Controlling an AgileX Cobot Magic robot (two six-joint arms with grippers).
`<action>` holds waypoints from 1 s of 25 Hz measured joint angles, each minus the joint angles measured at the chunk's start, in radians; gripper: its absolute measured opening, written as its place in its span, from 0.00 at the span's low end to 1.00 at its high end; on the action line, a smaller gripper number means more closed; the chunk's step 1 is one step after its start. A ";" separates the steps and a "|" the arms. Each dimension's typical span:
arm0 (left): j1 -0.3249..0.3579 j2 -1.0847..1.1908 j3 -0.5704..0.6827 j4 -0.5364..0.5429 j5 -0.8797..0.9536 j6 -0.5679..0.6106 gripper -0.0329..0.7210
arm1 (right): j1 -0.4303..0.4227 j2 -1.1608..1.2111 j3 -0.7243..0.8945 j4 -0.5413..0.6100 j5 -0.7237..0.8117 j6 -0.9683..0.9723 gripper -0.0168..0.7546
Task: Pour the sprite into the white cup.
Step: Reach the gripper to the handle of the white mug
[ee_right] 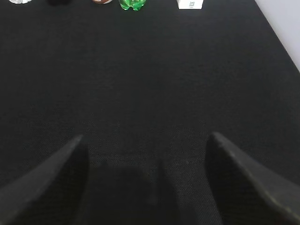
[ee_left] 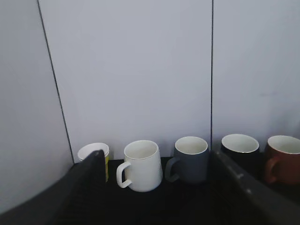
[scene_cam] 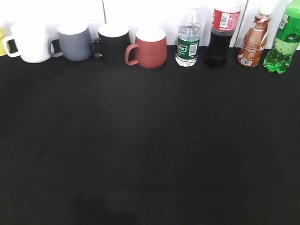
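sprite [scene_cam: 283, 44] top cropped, yellow cup [scene_cam: 2, 40] mostly cut off at left edge

Along the white wall [ee_left: 140, 70] stood a grey ceramic mug [scene_cam: 75, 42], a black mug [scene_cam: 112, 43] and a terracotta-red mug [scene_cam: 149, 48], then a clear water bottle [scene_cam: 188, 40], a dark cola bottle [scene_cam: 219, 35] and an amber-brown drink bottle [scene_cam: 253, 42], all on the black cloth-covered table [scene_cam: 150, 150].

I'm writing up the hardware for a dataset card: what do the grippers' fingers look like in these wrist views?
Only the fingers show, and no arm appears in the exterior view. The left gripper has dark grey, matte fingers with broad, smooth, tapering faces. The right gripper has matching dark, wedge-shaped fingers. No cables, markings or labels are visible.
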 joint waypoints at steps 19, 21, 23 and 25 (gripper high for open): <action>0.175 1.542 -0.379 -0.021 -0.962 0.000 0.67 | 0.000 0.000 0.000 0.000 0.000 0.000 0.77; 0.175 1.604 -0.460 -0.020 -0.913 0.000 0.61 | 0.000 0.000 0.000 0.000 0.000 0.000 0.77; 0.175 1.641 -0.501 -0.024 -0.895 0.000 0.55 | 0.000 0.000 0.000 0.000 0.000 0.000 0.77; 0.175 1.685 -0.551 -0.027 -0.882 0.000 0.50 | 0.000 0.000 0.000 0.000 0.000 0.000 0.77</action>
